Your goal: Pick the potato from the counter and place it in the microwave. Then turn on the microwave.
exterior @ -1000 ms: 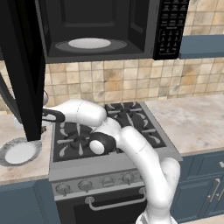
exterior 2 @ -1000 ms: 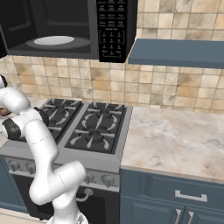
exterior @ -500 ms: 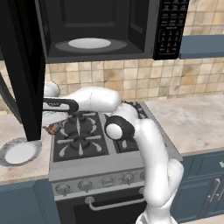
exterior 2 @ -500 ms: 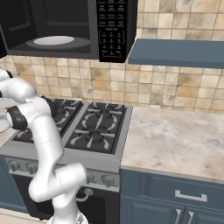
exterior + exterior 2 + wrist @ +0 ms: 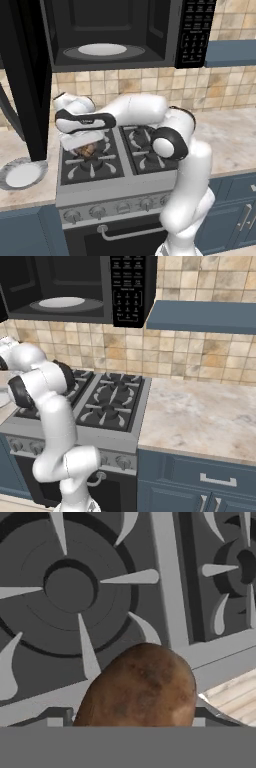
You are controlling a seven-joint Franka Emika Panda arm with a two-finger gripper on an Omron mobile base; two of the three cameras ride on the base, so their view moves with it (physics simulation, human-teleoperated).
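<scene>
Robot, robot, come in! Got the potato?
Gripper shut on potato, over the stove. Microwave door open, white plate on turntable. Nothing blocking.

Base views flank stove — hand view close above.

So the counter is that beige speckled slab either side of the black gas stove. A white plate sits on its left stretch, near the front edge.
</scene>
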